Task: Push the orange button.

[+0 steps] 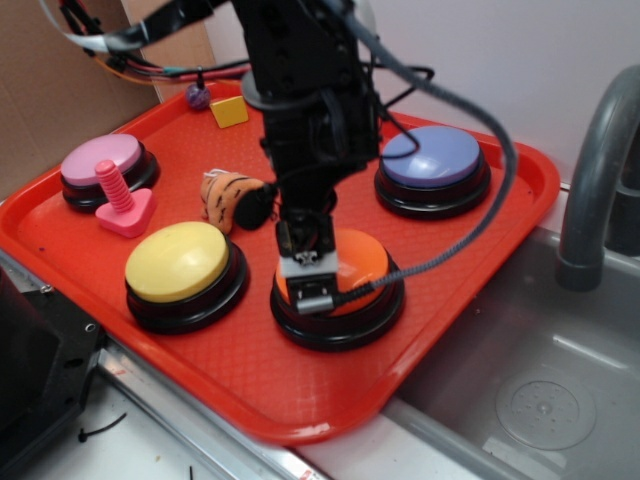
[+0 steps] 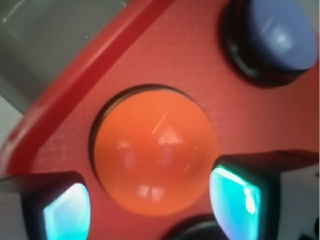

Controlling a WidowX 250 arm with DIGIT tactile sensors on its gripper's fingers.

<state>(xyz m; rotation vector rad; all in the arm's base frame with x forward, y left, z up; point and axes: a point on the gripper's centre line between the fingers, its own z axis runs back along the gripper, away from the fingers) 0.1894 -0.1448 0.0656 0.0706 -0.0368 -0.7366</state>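
The orange button [image 1: 362, 262], a glossy orange dome on a black round base, sits at the front middle of the red tray [image 1: 455, 285]. My gripper [image 1: 308, 280] hangs straight down over the button's left part, very close to the dome; I cannot tell whether it touches. In the wrist view the orange button [image 2: 155, 157] fills the middle. My gripper [image 2: 150, 210] is open, its two teal-lit pads [image 2: 65, 212] wide apart on either side of the dome's near edge, holding nothing.
On the tray are a yellow-domed button [image 1: 178, 260], a blue-purple button [image 1: 432, 157], a pink button [image 1: 102, 160], a pink bolt toy [image 1: 120, 195], a striped plush [image 1: 228, 195] and a yellow block [image 1: 229, 111]. A steel sink [image 1: 560, 380] and faucet [image 1: 600, 150] lie to the right.
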